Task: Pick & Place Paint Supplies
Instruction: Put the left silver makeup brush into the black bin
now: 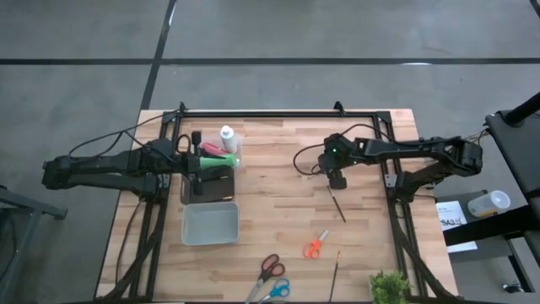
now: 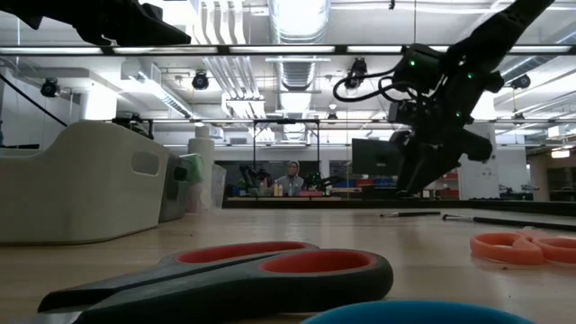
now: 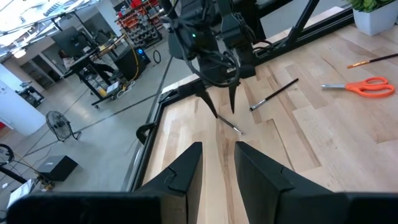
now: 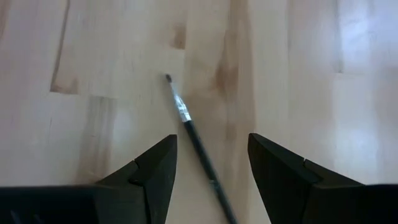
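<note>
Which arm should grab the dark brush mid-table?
Right. The right gripper hangs open directly over the dark brush, fingers either side of it. The left gripper is across the table by the bottles.

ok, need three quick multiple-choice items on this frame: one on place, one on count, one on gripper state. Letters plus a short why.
1. What lies on the table right below the right gripper?
A. a dark-handled brush
B. the orange scissors
C. the grey tray

2. How many pairs of scissors are on the table?
A. one
B. three
C. five

3. The right gripper is:
A. shut on a bottle
B. open, holding nothing
C. out of view

Answers:
1 A: the dark-handled brush runs between its fingers.
2 B: orange scissors, red scissors, blue scissors.
3 B: its fingers stand apart over the brush.
</note>
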`<action>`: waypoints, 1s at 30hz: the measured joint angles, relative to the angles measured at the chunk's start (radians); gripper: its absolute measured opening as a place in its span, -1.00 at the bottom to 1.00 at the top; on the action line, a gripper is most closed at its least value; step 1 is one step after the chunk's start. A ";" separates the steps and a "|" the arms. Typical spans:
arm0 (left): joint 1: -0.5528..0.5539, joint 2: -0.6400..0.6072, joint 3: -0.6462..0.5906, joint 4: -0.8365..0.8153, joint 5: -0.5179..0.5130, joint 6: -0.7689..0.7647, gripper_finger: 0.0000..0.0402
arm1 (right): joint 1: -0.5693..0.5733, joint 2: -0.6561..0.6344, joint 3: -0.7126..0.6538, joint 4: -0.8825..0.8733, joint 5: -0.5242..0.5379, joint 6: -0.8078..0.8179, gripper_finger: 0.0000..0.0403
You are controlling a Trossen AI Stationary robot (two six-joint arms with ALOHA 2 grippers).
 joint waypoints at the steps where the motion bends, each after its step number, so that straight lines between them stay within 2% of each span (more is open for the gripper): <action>1: 0.000 0.000 0.000 0.000 0.000 0.000 -0.50 | 0.000 0.000 -0.010 0.015 -0.002 0.007 -0.03; 15: 0.000 0.000 0.000 0.000 0.000 0.000 -0.50 | -0.055 0.000 -0.161 0.271 -0.082 0.027 -0.03; 23: 0.000 0.000 0.000 0.000 0.000 0.000 -0.50 | -0.055 0.006 -0.200 0.310 -0.087 0.028 -0.03; 30: 0.000 0.000 0.000 0.000 0.000 0.000 -0.50 | -0.063 0.153 -0.194 0.418 -0.107 0.123 -0.03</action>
